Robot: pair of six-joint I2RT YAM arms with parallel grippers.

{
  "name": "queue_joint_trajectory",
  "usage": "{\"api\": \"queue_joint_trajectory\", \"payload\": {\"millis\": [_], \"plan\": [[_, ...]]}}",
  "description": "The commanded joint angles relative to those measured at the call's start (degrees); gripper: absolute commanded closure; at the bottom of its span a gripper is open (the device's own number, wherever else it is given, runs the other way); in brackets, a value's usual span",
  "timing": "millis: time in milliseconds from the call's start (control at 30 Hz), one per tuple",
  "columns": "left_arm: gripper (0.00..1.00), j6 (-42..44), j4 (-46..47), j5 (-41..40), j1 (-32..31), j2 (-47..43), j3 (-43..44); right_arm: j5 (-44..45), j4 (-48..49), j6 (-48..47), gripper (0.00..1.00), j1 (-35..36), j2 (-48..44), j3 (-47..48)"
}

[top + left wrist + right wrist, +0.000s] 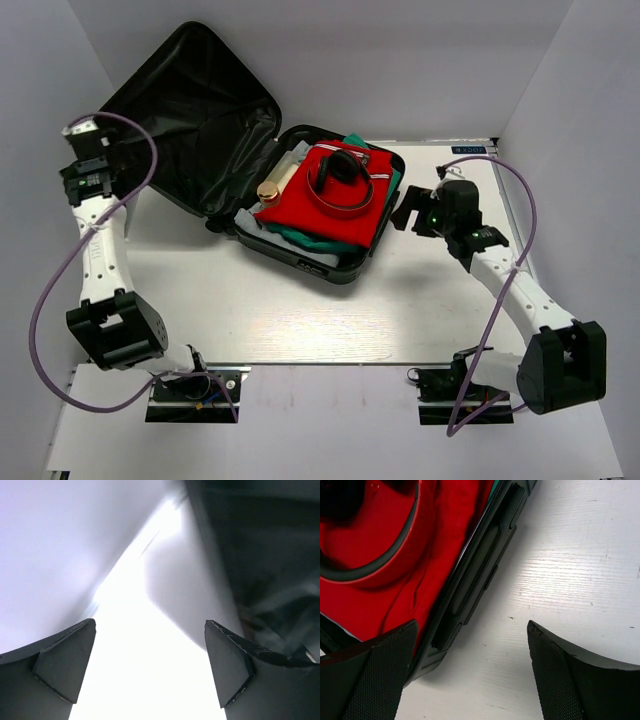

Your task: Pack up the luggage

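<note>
Left gripper (88, 135), spread and empty, hovers beside the raised lid of the luggage (330, 268). The right gripper (408, 212), also spread and empty, waits off its packed half. Left wrist: lid (260, 555) close on one side, open room opposite. Right wrist: the luggage wall (475, 580) lies near one finger. Closing should go best with the red cloth (440, 555) tucked inside the rim.

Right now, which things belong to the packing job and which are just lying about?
Job: black ribbed hard-shell suitcase; inside it, red folded cloth, green cloth, red-banded headphones, gold-capped pale tube.
Lying about: small blue label; white table; purple cables.
</note>
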Motion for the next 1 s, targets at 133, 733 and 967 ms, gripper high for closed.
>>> {"api": "queue_joint_trajectory", "payload": {"millis": [133,733,967], "plan": [[0.00,-4.8,6.4,1.5,4.4,1.5,-0.7,-1.5,3.0,1.0,0.10,-0.1,2.6,2.8],[0.00,-11.0,9.8,24.2,10.2,-2.5,0.4,-2.4,5.3,2.9,0.10,0.0,5.2,3.7],[0.00,-11.7,12.4,18.7,11.2,-0.9,1.6,-3.1,5.7,2.6,0.10,0.0,6.8,5.2]]}}
